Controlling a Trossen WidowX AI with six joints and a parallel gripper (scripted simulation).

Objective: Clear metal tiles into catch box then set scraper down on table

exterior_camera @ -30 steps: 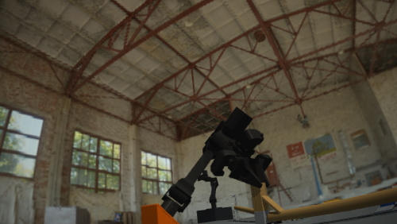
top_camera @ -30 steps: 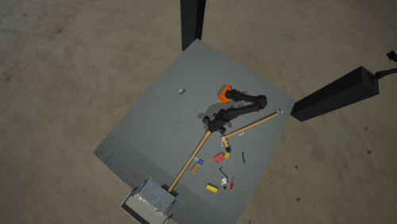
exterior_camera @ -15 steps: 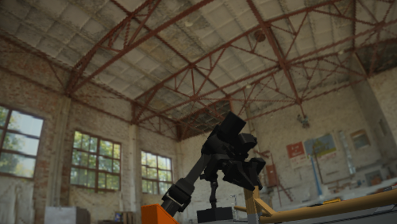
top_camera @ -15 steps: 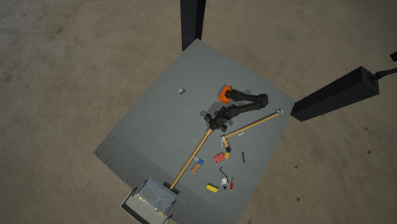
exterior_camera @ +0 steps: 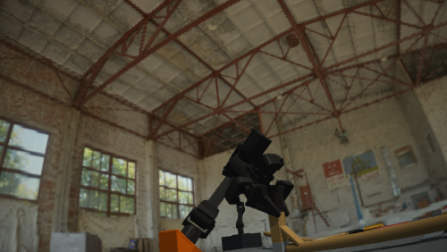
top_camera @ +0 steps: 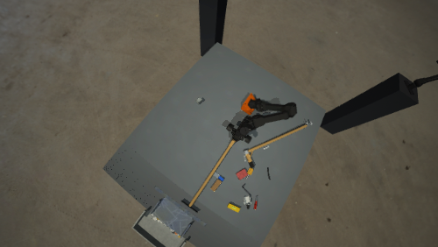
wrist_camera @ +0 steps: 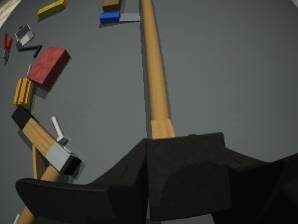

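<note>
Beside the plate [top_camera: 168, 215] in the top view, the scraper's [top_camera: 212, 172] [wrist_camera: 158, 75] head rests just off its edge; drawing back wants a level, straight pull; one scraper, one catch box [top_camera: 158, 232], tiles too small to count; in the exterior view, the gripper [top_camera: 240, 137] [exterior_camera: 281, 210] pinches the handle's upright grip [exterior_camera: 276, 225]; in the wrist view, one red block [wrist_camera: 49, 67], two yellow pieces [wrist_camera: 52, 8] [wrist_camera: 23, 92], one blue [wrist_camera: 110, 17].
</note>
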